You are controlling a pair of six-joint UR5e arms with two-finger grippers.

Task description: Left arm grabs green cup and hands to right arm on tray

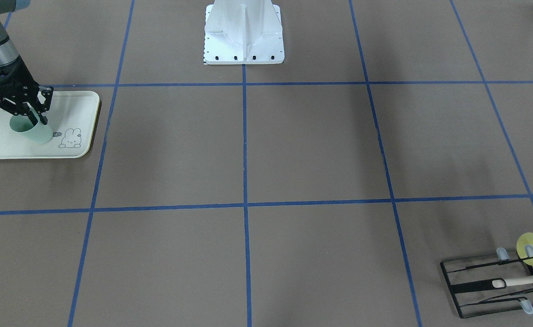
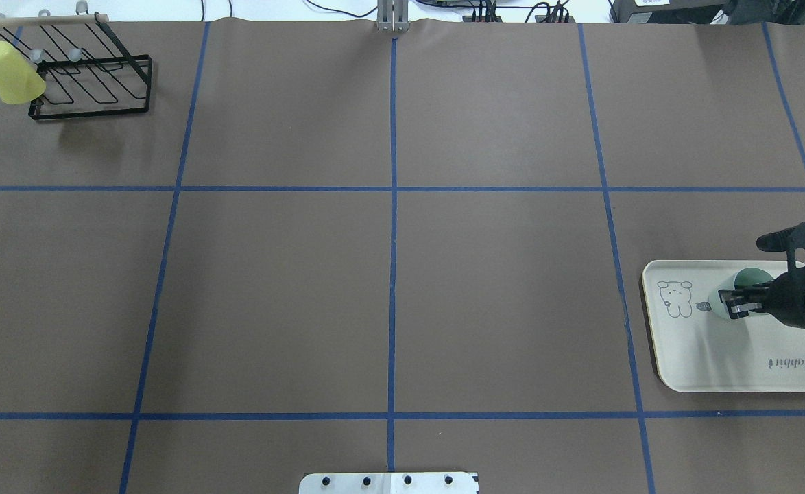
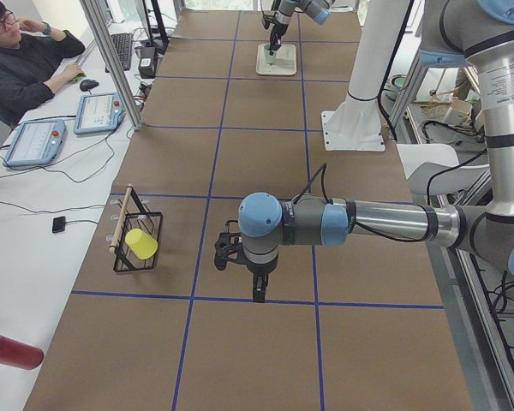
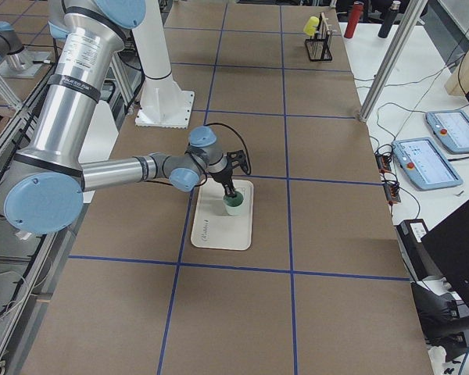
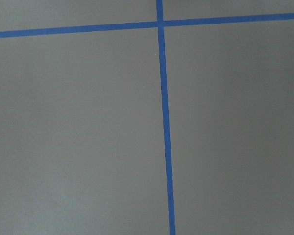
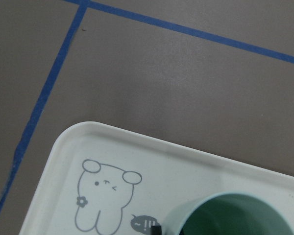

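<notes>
Now the right pincer pinches the green cup on the tray — left pincer empty, whether open or closed unreadable.

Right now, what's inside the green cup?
Inside the green cup: no contents visible, only one finger of the right end effector dipping past the rim; the other is outside. Cup floor is hidden by the end effector or out of frame, so unconfirmed.
</notes>
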